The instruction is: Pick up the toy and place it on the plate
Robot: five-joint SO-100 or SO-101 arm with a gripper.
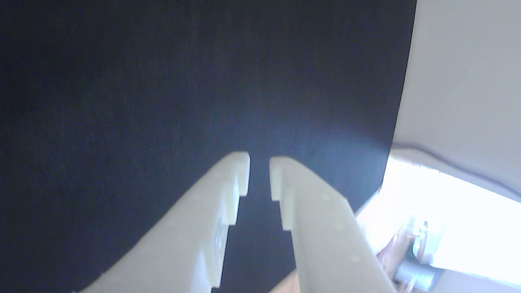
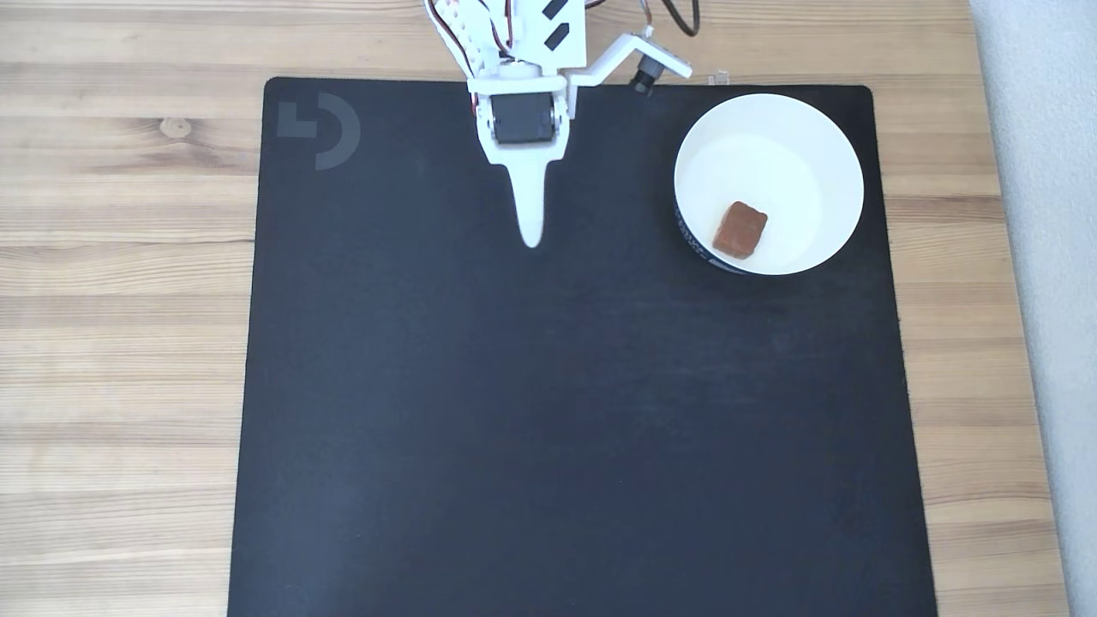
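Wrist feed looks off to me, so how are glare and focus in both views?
Wrist view: soft and blurry, the claw fuzzy over the black mat, lower right corner blown out white. Fixed view: evenly lit and sharp, toy clear in the plate.

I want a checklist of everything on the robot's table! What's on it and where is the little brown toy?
Surface: black mat with a grey logo in its top-left corner, on a wooden table.
Job's things: toy lies inside the plate, near its lower-left wall, in the fixed view.
Clutter: nothing seen.
Grippers: gripper holds nothing; jaws a small gap apart in the wrist view, over bare mat, apart from the plate.
Cables: wires at the arm's base, top edge.
Surroundings: pale grey strip along the table's right side.
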